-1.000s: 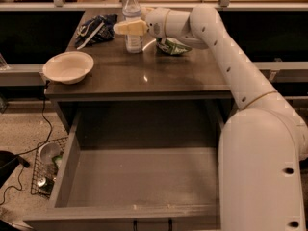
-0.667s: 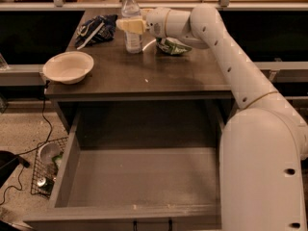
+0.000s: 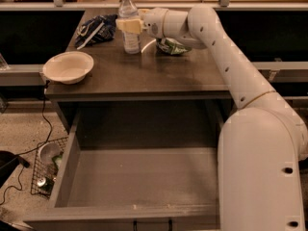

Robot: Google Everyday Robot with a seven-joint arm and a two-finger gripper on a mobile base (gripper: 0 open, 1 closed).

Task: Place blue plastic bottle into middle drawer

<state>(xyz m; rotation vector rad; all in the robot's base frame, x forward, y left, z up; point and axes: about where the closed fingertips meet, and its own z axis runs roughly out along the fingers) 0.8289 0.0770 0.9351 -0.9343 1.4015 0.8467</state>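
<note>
The blue plastic bottle (image 3: 131, 41) stands upright at the back of the grey cabinet top (image 3: 159, 76), white cap up. My gripper (image 3: 128, 25) reaches in from the right and is shut around the bottle's middle, over its label. The bottle's base is at or just above the top; I cannot tell which. The middle drawer (image 3: 62, 172) is pulled wide open below the top, towards the camera, and nothing lies in it. My white arm (image 3: 226, 57) runs down the right side and covers the drawer's right wall.
A white bowl (image 3: 68, 66) sits at the left front of the top. A dark blue snack bag (image 3: 96, 25) lies left of the bottle, a green-and-white snack bag (image 3: 171, 46) right of it. A wire basket (image 3: 45, 170) stands on the floor, left.
My gripper has moved left onto the bottle and closed on it. The bottle has shifted slightly left with it. Bowl, bags and drawer have not moved.
</note>
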